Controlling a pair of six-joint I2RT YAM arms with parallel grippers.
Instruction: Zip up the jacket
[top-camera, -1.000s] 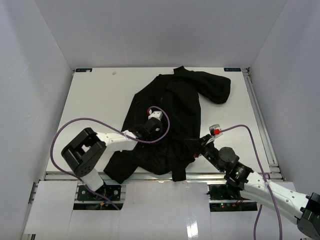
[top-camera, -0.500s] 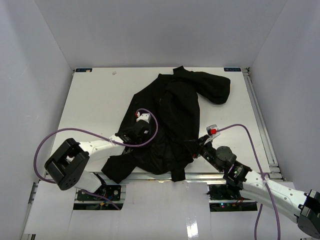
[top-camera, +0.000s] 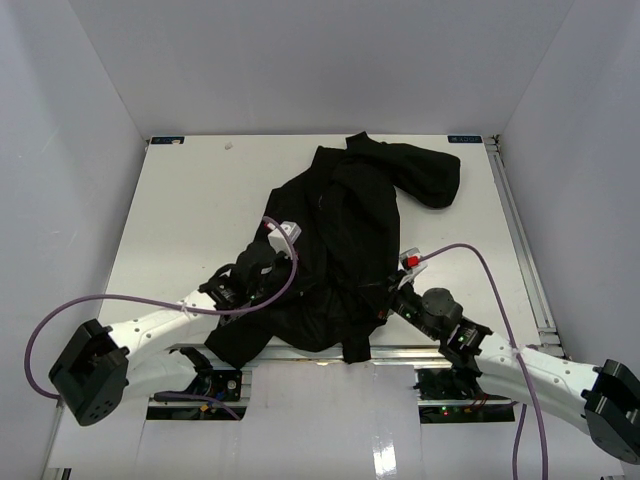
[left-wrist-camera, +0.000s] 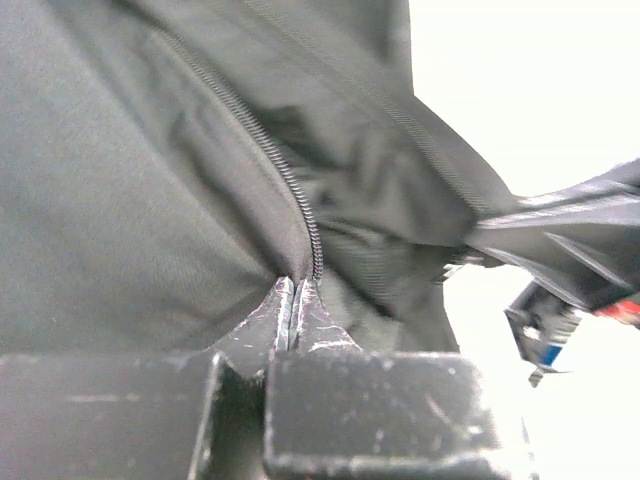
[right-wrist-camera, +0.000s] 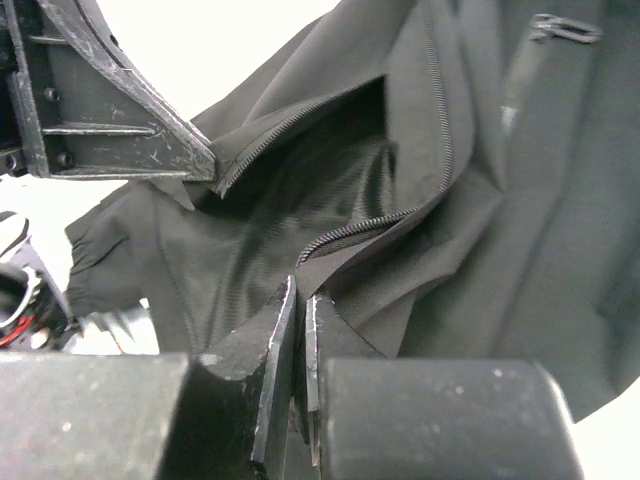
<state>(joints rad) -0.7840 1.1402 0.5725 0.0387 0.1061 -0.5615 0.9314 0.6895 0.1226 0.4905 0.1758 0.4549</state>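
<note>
Two grippers pinch the jacket (top-camera: 350, 215), which we see spread across the table (top-camera: 180, 200), hem at its near edge. Left gripper (left-wrist-camera: 296, 300): clenched on fabric at one row of zipper teeth (left-wrist-camera: 285, 180). Right gripper (right-wrist-camera: 300, 300): clenched at the other row, near right.

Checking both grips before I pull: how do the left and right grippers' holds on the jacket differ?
Seen from above, the left gripper pinches the jacket near its middle; the right gripper pinches near the lower right hem. The teeth rise up-left from the left gripper, but curve rightward from the right gripper. Both are shut on zipper edges, with the front open between them.
</note>
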